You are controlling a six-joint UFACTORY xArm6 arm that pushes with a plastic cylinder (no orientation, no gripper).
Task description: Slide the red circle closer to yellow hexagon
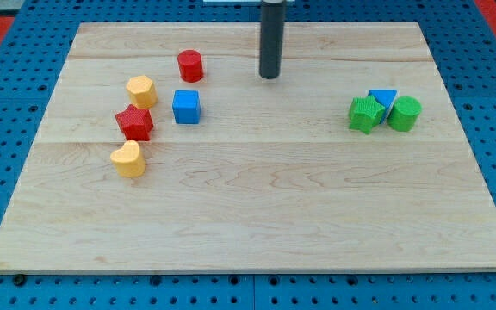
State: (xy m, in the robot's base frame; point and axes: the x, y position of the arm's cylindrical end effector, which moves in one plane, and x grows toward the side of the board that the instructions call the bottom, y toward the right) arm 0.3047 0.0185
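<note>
Rod upright, my tip (269,76) right of red circle (190,65), apart

Bystander blocks on a pale wooden surface (257,215)

Toward the view's left: blue cube (186,107), red star (134,123) and yellow heart (128,159), each apart. Toward the view's right: green star (366,114), blue triangle (383,99) and green cylinder (405,114), tightly clustered. Blue pegboard (7,103) all around.
</note>
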